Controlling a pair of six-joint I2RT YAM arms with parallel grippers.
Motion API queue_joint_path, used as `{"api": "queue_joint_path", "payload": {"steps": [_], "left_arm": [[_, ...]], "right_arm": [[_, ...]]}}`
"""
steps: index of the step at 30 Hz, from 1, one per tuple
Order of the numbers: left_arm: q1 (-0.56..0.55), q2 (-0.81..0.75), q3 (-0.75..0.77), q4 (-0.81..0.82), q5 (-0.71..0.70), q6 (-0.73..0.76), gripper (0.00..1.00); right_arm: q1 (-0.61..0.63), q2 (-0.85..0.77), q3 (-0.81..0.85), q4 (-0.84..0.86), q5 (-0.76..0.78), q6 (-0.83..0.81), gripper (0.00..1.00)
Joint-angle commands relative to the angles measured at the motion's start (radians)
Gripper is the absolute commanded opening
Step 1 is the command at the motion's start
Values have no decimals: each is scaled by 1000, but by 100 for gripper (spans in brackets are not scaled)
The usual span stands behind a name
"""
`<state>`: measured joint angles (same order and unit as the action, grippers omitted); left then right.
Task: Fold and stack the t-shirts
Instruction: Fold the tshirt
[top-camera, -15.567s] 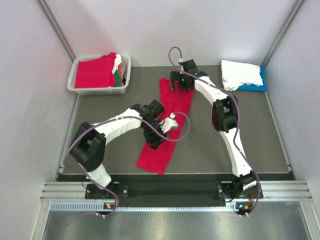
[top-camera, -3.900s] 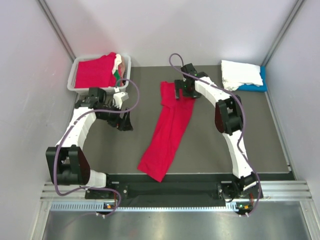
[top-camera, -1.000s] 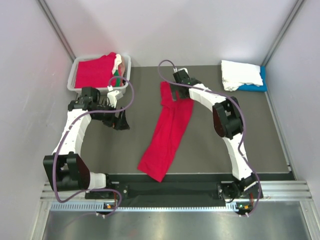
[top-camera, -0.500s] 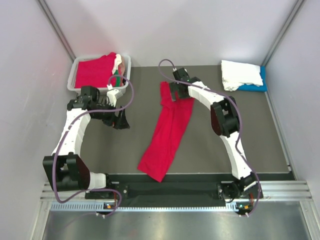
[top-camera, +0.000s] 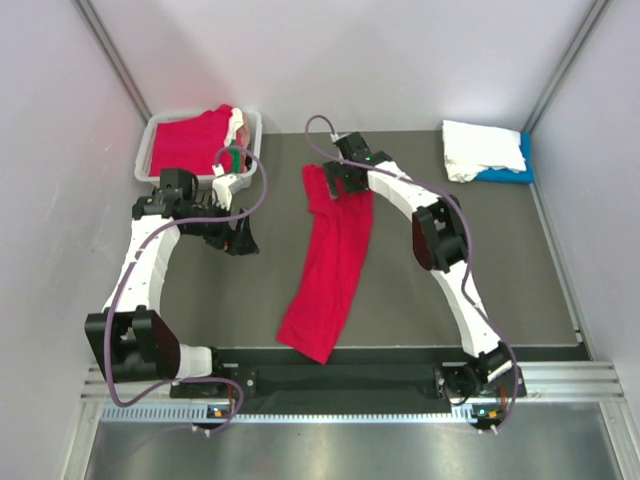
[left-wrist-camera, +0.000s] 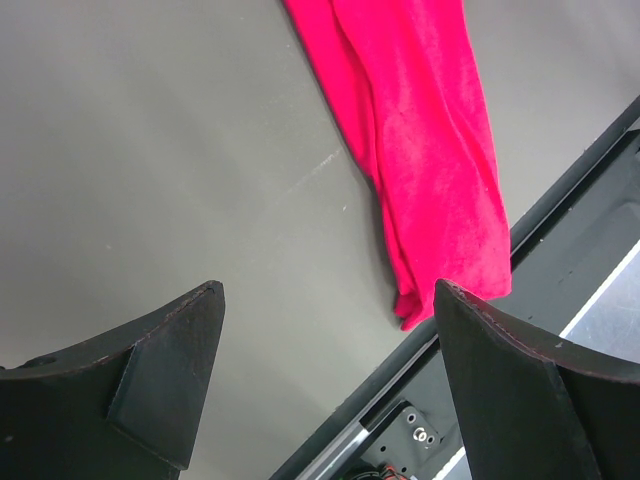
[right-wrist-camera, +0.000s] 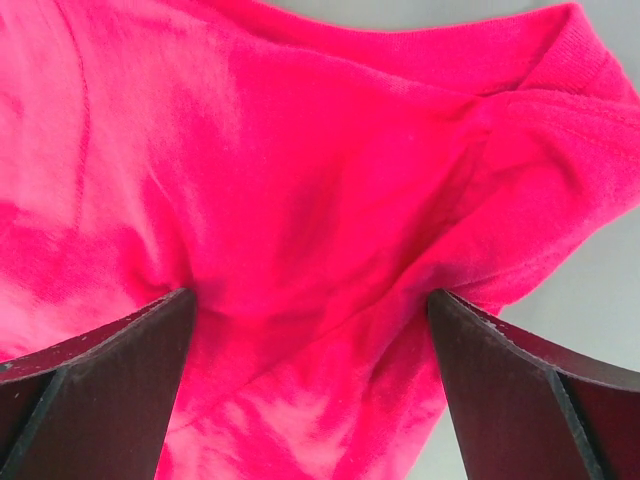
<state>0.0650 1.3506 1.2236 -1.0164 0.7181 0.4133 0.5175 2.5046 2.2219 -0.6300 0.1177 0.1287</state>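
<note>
Noted on desk (top-camera: 500, 280): red shirt (top-camera: 335, 265), folded into a long narrow strip, slanting from far centre down to near edge. Low corner reaching the black rail (top-camera: 400, 355). Collar end farthest out, ribbed neckline bunched and creased there (clearest in right wrist view).

Right tool (right-wrist-camera: 310, 300) spread wide over that collar end, one finger either side of the creased cloth, nothing pinched. Touching the cloth or just above it: cannot tell.

Left tool (left-wrist-camera: 328, 290) open as well, empty, hanging over bare desk left of the strip and well apart from it. Strip's lower half and the rail in sight beyond its fingers.

Around:
- Pale tub (top-camera: 150, 176) at far left corner, heaped with red shirts (top-camera: 185, 148), white and green cloth (top-camera: 236, 125) at its right side.
- Left arm (top-camera: 150, 250) bent just in front of the tub, purple cable (top-camera: 262, 190) looping between tub and strip.
- Far right corner: white shirt (top-camera: 483, 148) folded on blue shirt (top-camera: 512, 176), well apart from both tools.
- Right arm (top-camera: 440, 235) stretched along the strip's right side, elbow near its upper half, not lying on it.
</note>
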Motion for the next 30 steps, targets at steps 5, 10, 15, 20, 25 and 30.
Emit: {"api": "queue_joint_path", "payload": {"steps": [5,10,15,20,25,30], "left_arm": [[10,-4,43,-1,34,-5,90],[13,-8,45,-10,46,-4,90],[15,-27,43,-19,46,-5,90],[15,-44,47,-28,50,-7,90],[16,-60,54,-33,66,-22,90],[16,-77,47,-14,107,-47,91]], "right_arm": [[41,102,185,136,-224,37,100],[-16,134,228,184,-202,123,100],[-88,126,229,191,-158,154,100],[-129,79,219,185,-124,123,100],[-120,-12,112,159,-150,52,100],[22,-315,-186,154,35,-46,100]]}}
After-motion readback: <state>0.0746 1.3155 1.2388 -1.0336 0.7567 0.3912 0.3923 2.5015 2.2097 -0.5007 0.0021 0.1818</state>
